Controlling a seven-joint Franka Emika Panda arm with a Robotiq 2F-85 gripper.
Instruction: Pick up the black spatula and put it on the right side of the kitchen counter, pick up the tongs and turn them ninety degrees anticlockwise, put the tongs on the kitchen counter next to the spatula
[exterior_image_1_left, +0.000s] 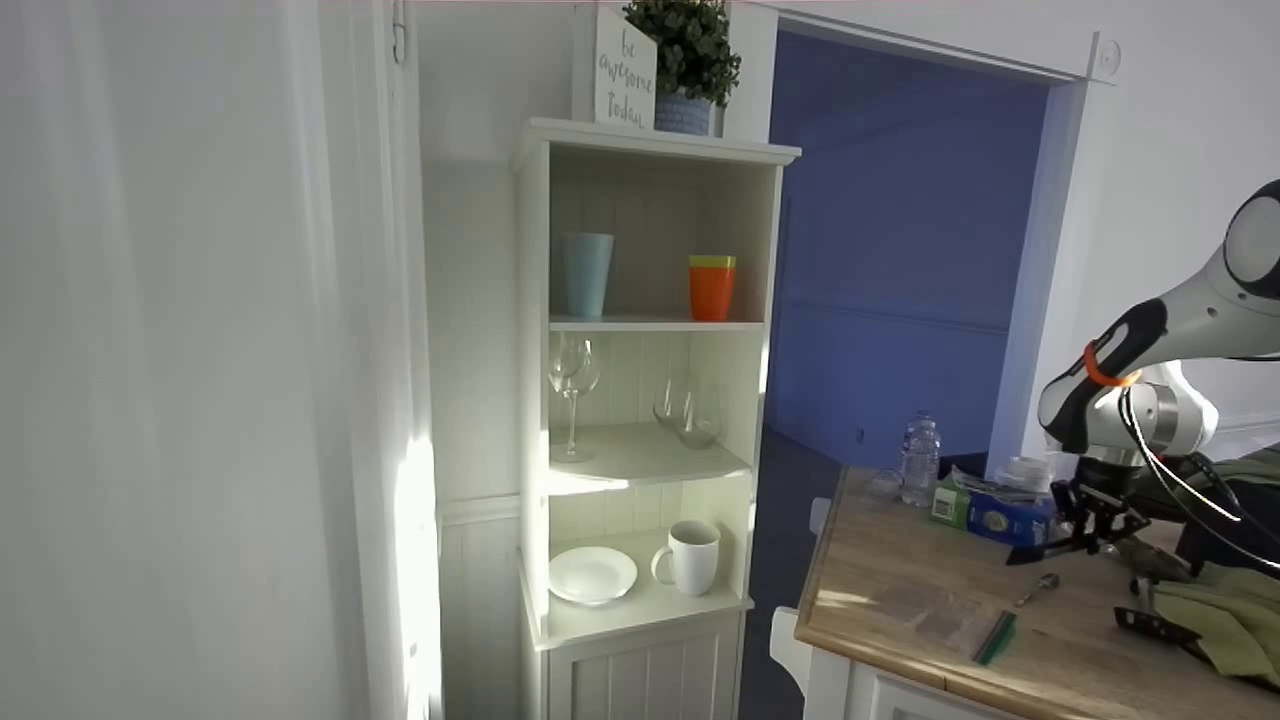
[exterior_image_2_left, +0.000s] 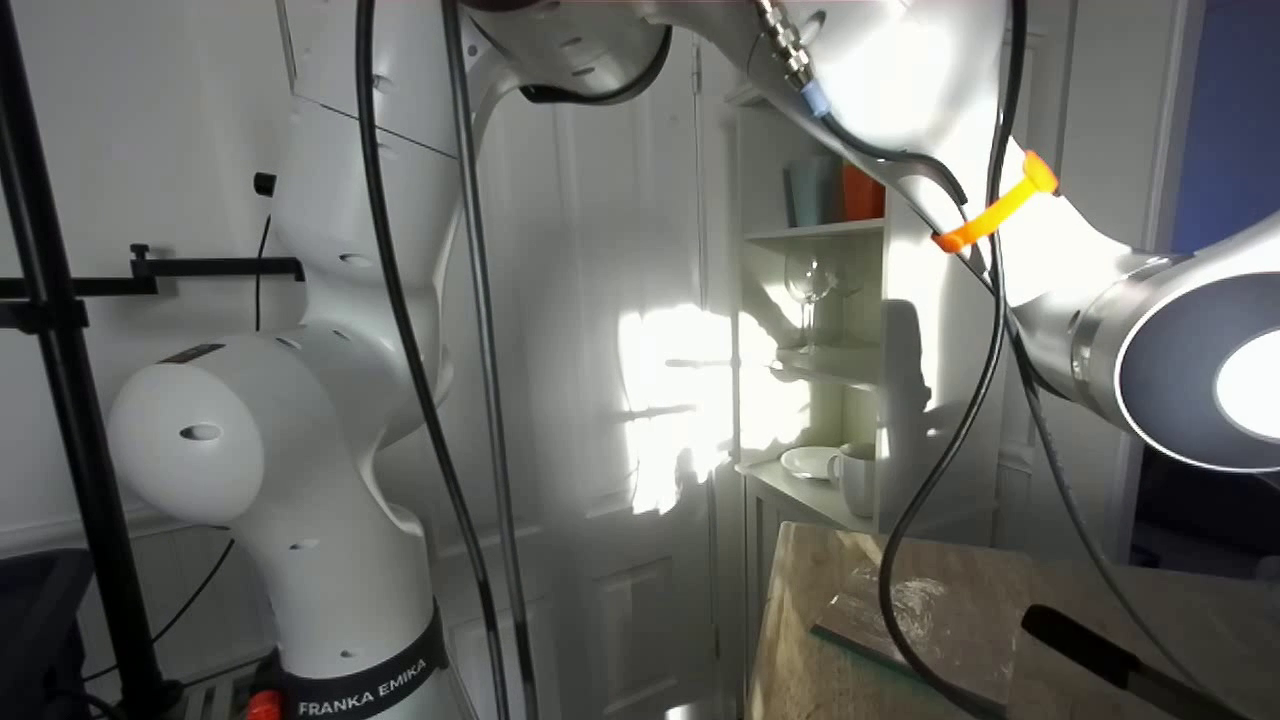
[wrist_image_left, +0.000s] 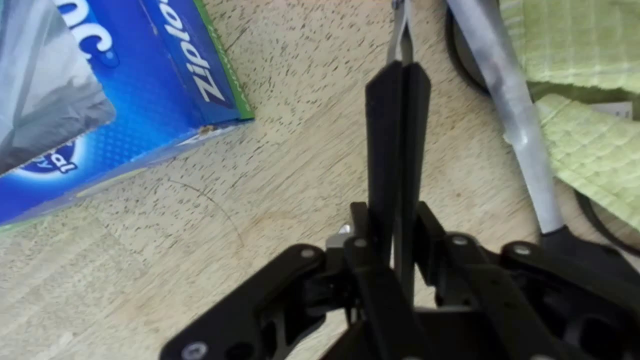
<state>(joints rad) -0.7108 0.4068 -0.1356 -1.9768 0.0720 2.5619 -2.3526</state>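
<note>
My gripper (wrist_image_left: 392, 220) is shut on the tongs (wrist_image_left: 385, 140), a finger on each side of their dark arms. Their bare metal end runs to the top of the wrist view, and the lower end passes down between the jaws. In an exterior view the gripper (exterior_image_1_left: 1092, 525) hangs over the kitchen counter (exterior_image_1_left: 900, 560), with a dark tip of the tongs (exterior_image_1_left: 1040, 551) pointing left. What looks like the black spatula (exterior_image_1_left: 1155, 625) lies on the counter by a green cloth. Its metal shaft (wrist_image_left: 520, 135) shows right of the tongs in the wrist view.
A blue Ziploc box (wrist_image_left: 145, 75) stands close on the left in the wrist view. The green cloth (wrist_image_left: 590, 140) lies on the right. A small spoon (exterior_image_1_left: 1037, 589), a clear plastic bag (exterior_image_1_left: 940, 610) and a bottle (exterior_image_1_left: 920, 460) are on the counter. A shelf cabinet (exterior_image_1_left: 660, 140) stands apart.
</note>
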